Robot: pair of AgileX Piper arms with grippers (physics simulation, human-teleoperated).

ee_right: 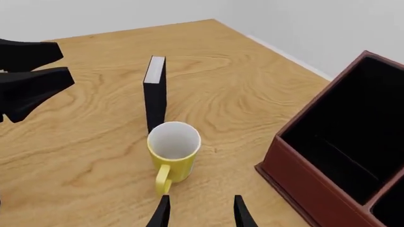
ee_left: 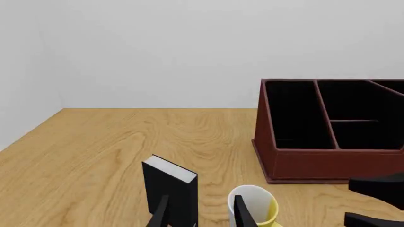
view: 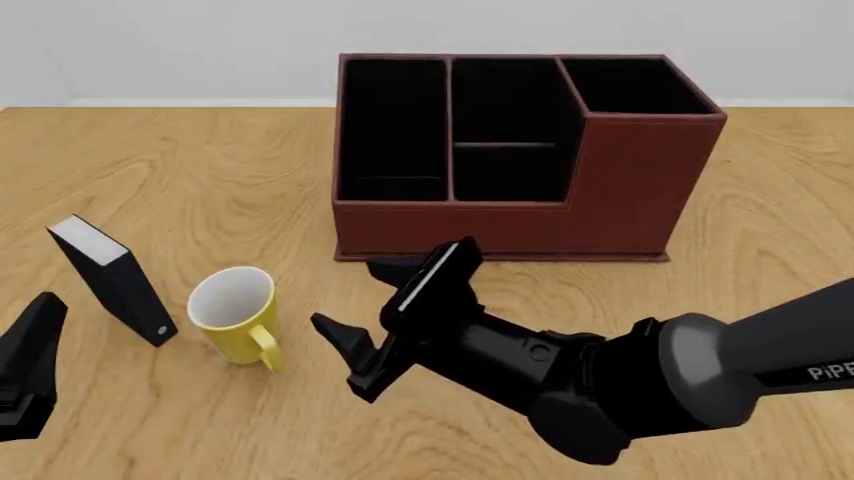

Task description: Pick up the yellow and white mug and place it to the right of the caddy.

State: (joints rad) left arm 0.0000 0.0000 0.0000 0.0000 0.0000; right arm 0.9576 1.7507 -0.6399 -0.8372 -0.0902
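The yellow and white mug [view: 234, 312] stands upright on the wooden table, left of and nearer than the caddy [view: 627, 190], with its handle toward the near side. My right gripper [view: 350, 295] hovers open just right of the mug, fingers pointing at it and nothing between them. In the right wrist view the mug [ee_right: 173, 150] sits a little ahead of the gripper [ee_right: 200, 212], handle facing it. My left gripper [view: 27, 372] is open at the near left edge, apart from the mug [ee_left: 258, 206]. The caddy [ee_left: 328, 163] stands beyond.
A small black-and-white book-like box [view: 114, 282] stands upright just left of the mug, also seen as box [ee_right: 154, 92] and box [ee_left: 170, 187]. The right arm's fingers [ee_left: 379, 188] cross the left wrist view. Bare wood lies to the right of the caddy.
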